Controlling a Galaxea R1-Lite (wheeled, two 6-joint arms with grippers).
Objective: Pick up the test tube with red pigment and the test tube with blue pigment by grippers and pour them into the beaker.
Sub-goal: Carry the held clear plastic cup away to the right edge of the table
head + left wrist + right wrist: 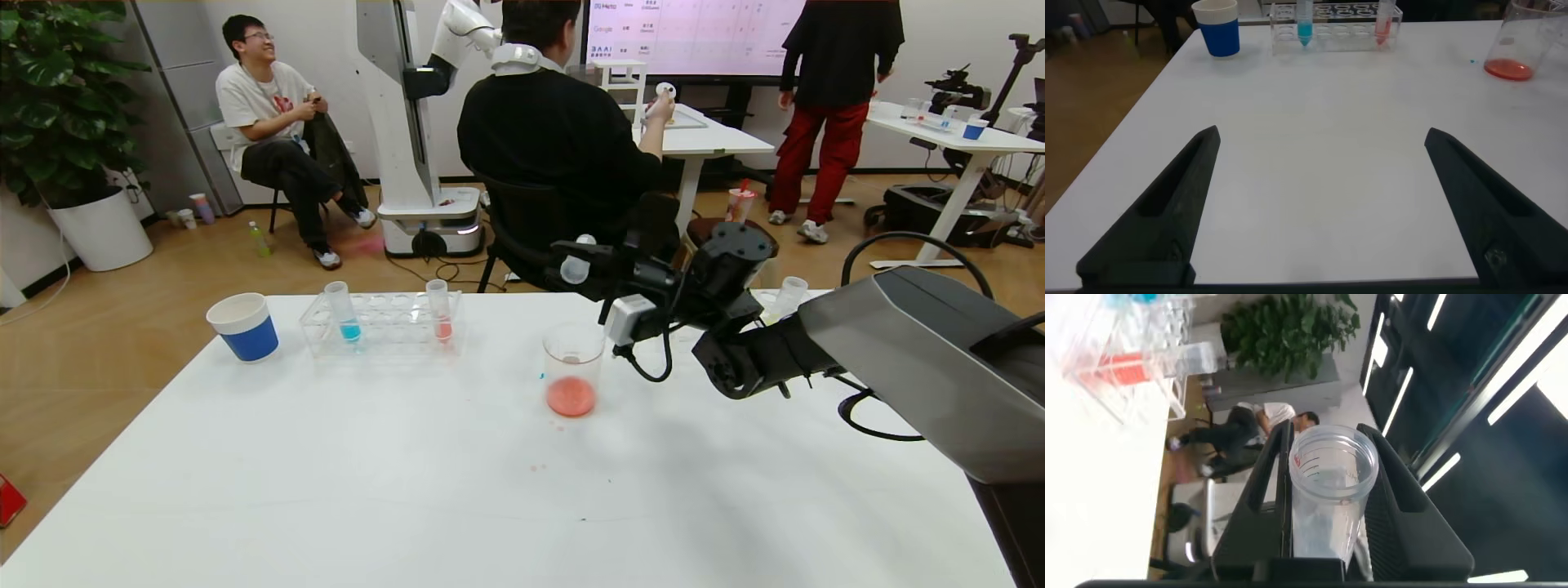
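My right gripper (571, 261) hangs just above and behind the beaker (573, 359), shut on the test tube with red pigment (1327, 494). That tube lies tipped over and shows no liquid inside. A pool of red liquid (571, 396) sits in the bottom of the beaker (1512, 41). The test tube with blue pigment (347, 314) stands in the clear rack (384, 343) at the back left; the left wrist view shows the blue tube (1305, 24) too. My left gripper (1323, 132) is open over bare table near the front, holding nothing.
A tube with paler red liquid (441, 314) stands in the rack's right end. A blue paper cup (243, 327) is left of the rack. Another clear tube (790, 294) stands behind my right arm. Small red drops (539, 467) dot the table in front of the beaker.
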